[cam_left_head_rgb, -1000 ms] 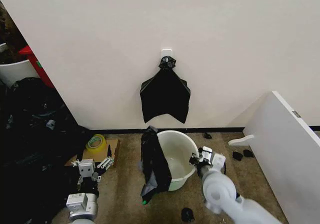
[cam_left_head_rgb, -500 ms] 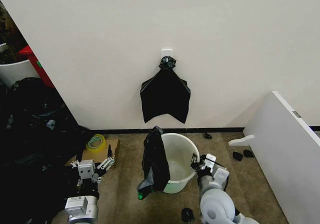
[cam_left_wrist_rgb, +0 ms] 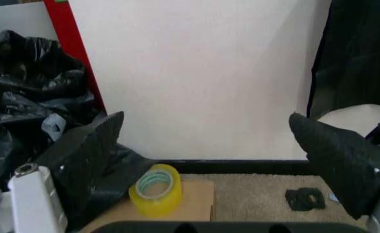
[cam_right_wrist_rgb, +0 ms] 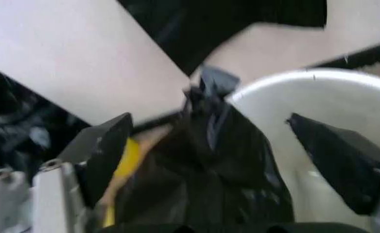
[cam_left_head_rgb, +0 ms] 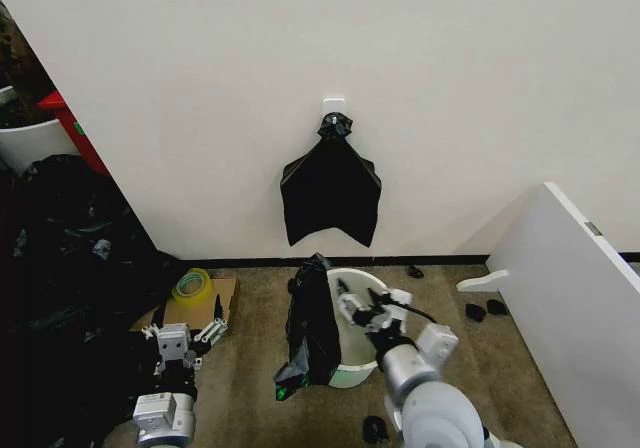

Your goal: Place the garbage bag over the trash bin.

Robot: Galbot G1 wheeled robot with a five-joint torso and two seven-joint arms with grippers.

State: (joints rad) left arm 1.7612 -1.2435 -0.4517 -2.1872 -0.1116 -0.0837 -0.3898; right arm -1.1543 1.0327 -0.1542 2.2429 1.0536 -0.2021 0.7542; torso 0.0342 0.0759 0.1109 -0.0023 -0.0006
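Two grippers up. Right gripper (cam_left_head_rgb: pixel 362 308) spread wide, holding nothing, reaching over the trash bin (cam_left_head_rgb: pixel 368 330) mouth w/ fingers aimed at the garbage bag (cam_left_head_rgb: pixel 312 320). Bag draped over bin's left rim, hanging down the outside to the carpet (cam_left_head_rgb: pixel 250 378); rest of rim bare. Open carpet left & right of bin. Left gripper (cam_left_head_rgb: pixel 185 336) up near the tape roll (cam_left_head_rgb: pixel 192 285), fingers apart, empty.

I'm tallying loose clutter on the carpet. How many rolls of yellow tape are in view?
1. The yellow tape roll sits on a piece of cardboard on the floor by the wall, left of the trash bin. The black plastic heaps nearby could hide others.
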